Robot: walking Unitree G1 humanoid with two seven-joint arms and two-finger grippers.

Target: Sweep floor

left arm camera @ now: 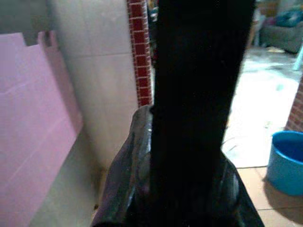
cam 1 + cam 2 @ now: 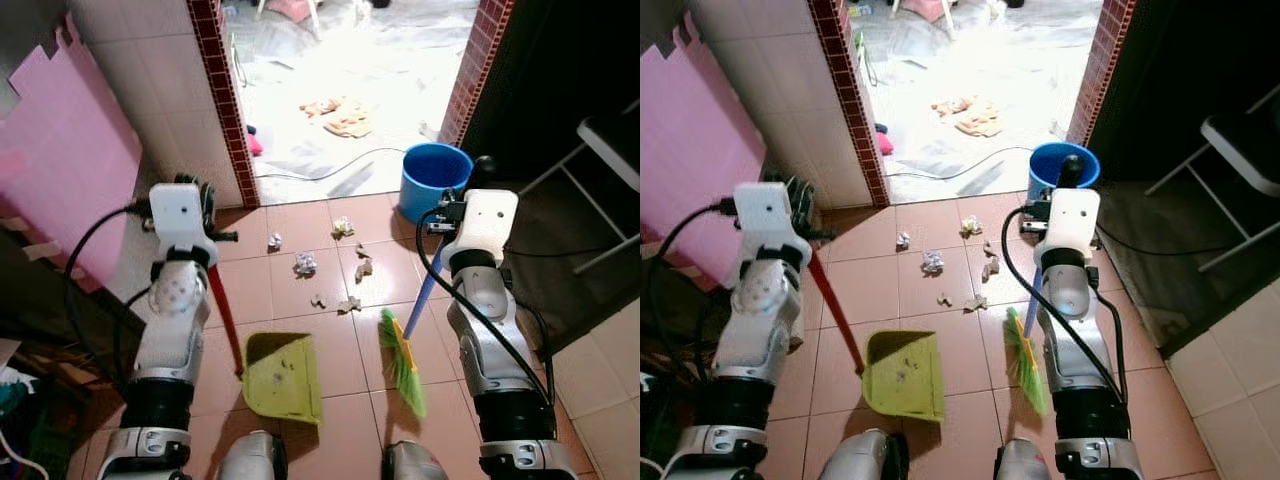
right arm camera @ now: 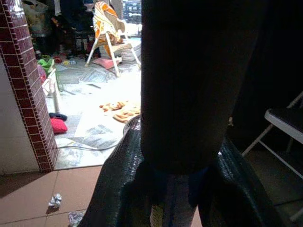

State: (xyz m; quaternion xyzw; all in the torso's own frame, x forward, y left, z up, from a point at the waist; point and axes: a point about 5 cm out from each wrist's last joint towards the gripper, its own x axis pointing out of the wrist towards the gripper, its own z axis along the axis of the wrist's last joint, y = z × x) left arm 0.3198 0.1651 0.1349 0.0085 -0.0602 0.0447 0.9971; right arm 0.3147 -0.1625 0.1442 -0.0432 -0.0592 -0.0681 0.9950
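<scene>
Terracotta-tiled floor (image 2: 300, 300) at a doorway framed by red-brick-edged white tile walls (image 2: 222, 100). Left gripper (image 2: 195, 205) raised at the left, closed around the top of a red dustpan handle (image 2: 224, 310) that slants down to a lime-green plastic dustpan (image 2: 282, 375) resting flat on the tiles between the two arms, a few dark specks inside it. Right gripper (image 2: 455, 212) raised at the right, closed around the upper end of a blue broom handle (image 2: 422, 295); handle runs down and inward to a green-bristled broom head with an orange band (image 2: 404, 362), bristles touching the floor just right of the dustpan, the two apart. Both wrist views taken up close by a dark finger (image 1: 199, 94) and dark finger (image 3: 189, 80) pressed on the gripped handle. Scattered crumpled paper scraps (image 2: 305, 264) on the tiles ahead of dustpan and broom, between them and the doorway: a white wad nearest centre, smaller bits near it toward the threshold and toward the broom. Round blue plastic bucket (image 2: 434, 178) at the right side of the doorway, near the right gripper. Pink foam sheet (image 2: 60, 170) leaning at the left wall. Bright room beyond with a cable and orange cloth (image 2: 340, 115) on its floor. Folding chair (image 2: 600, 160) in shadow at the far right.
</scene>
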